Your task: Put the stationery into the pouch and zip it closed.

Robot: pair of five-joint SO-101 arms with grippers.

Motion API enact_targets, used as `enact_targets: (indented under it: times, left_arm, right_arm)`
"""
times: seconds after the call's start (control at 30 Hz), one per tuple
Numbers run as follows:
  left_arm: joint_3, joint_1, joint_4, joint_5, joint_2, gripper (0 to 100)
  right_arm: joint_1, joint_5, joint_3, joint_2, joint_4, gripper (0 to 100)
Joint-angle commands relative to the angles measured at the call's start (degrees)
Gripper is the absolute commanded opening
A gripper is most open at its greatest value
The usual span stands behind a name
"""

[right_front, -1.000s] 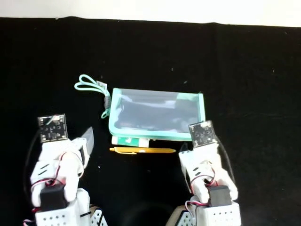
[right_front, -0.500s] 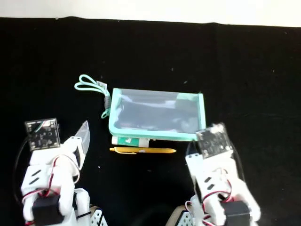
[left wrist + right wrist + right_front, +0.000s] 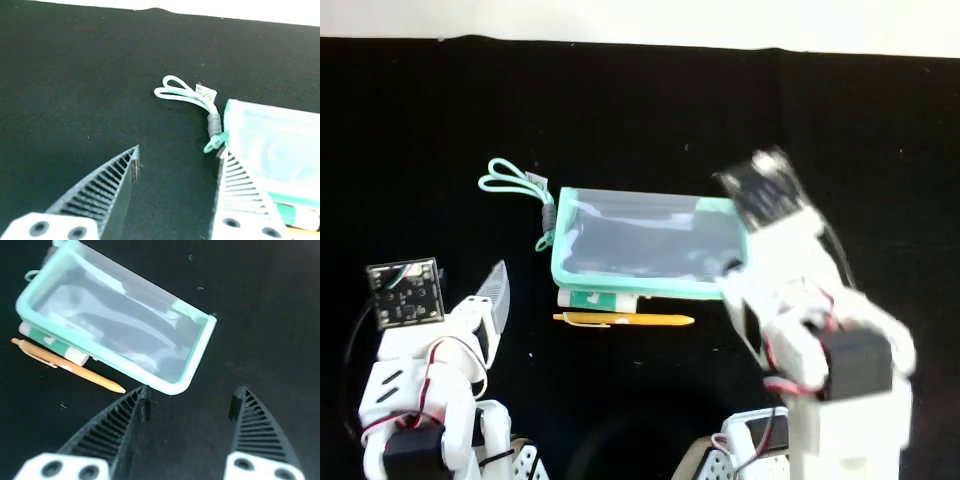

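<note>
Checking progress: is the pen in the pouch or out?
Out. The pen lies on the table alongside the pouch, wholly outside it.

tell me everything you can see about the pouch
The pouch is a flat rectangle with a see-through, glossy, plastic-looking face and mint-green edging. A mint cord loop hangs off one short end through a grey bead. It lies flat on the black table; whether its zip is open I cannot tell. A green and white item sits tucked against its near long edge, an orange pen just beyond. The right gripper, open, is by one corner, apparently not touching.
</note>
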Motion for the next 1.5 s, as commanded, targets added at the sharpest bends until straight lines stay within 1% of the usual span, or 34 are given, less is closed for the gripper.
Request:
enact_targets:
  times: [0.0,0.07,0.13,0.3,0.4,0.63,0.77,0.97,1.17,1.27,1.37,1.47]
  left_arm:
    - [-2.15,-4.7,0.0,-2.46,0.4,26]
    - [-1.98,-6.9,0.18,-4.31,0.4,26]
    - [-2.15,-8.57,0.18,-4.57,0.4,26]
    - [-2.51,-9.71,0.26,-4.66,0.48,26]
    - [-4.97,-9.63,1.23,-4.66,1.45,26]
    - [-13.14,-9.54,1.41,-4.66,16.4,26]
    - [-15.6,-9.54,1.41,-4.75,23.78,26]
    - [-15.25,-9.63,1.49,-4.75,27.3,26]
    - [-14.9,-9.63,1.49,-4.75,27.56,26]
    - [-12.26,-9.63,1.41,-4.75,27.3,26]
    - [-8.48,-9.63,1.41,-4.84,27.3,26]
    - [-6.81,-9.63,1.32,-4.84,27.21,26]
  right_arm:
    - [-6.02,0.35,-6.2,3.74,-0.13,26.2]
    - [-9.54,0.26,-8.13,5.76,-0.22,26.2]
    - [-12.35,0.26,-9.98,8.66,-0.66,26.2]
    - [-13.85,0.26,-13.93,18.77,-5.67,26.2]
    - [-15.87,0.62,-18.15,25.01,-6.81,26.2]
    - [-22.2,0.79,-29.23,40.57,-10.42,26.2]
    - [-25.98,6.24,-35.38,49.71,-11.38,26.2]
    - [-29.58,9.67,-47.16,64.31,-11.56,26.2]
    - [-31.69,9.93,-62.9,80.75,-12.88,26.2]
    - [-32.48,10.02,-70.99,88.48,-12.88,26.2]
    - [-33.27,13.1,-78.46,95.69,-12.35,26.2]
    - [-34.15,14.24,-84.79,101.85,-12.62,26.2]
